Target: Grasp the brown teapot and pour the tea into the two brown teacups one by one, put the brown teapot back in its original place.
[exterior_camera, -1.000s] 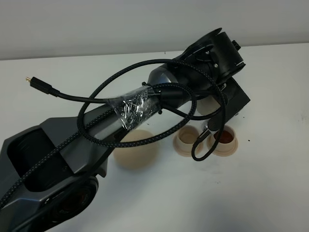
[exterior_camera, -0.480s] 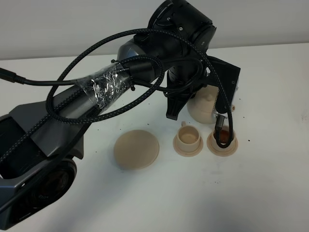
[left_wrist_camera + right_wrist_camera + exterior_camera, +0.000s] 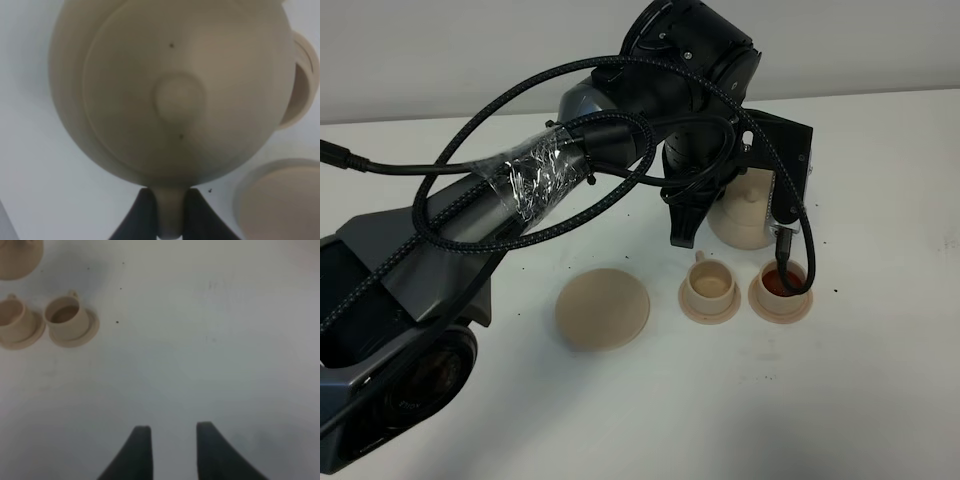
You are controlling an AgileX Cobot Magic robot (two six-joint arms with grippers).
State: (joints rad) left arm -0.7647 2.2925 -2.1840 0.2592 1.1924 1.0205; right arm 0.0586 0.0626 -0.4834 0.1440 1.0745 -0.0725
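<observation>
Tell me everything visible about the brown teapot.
The brown teapot is round, squat, matte beige, ceramic-looking, with a domed lid and knob. It stands upright, lid on, behind the left teacup and the right teacup. The left gripper is shut on its handle. Its spout does not show clearly; whether it rests on the table is unclear.

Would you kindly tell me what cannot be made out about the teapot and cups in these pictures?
- Tea left in the brown teapot: its lid hides the inside.
- The second teacup: right wrist view, cut by the frame edge and blurred.
- The filled teacup: exterior high view, a cable crosses it.
- Left gripper: exterior high view, the arm hides its hold on the handle.
</observation>
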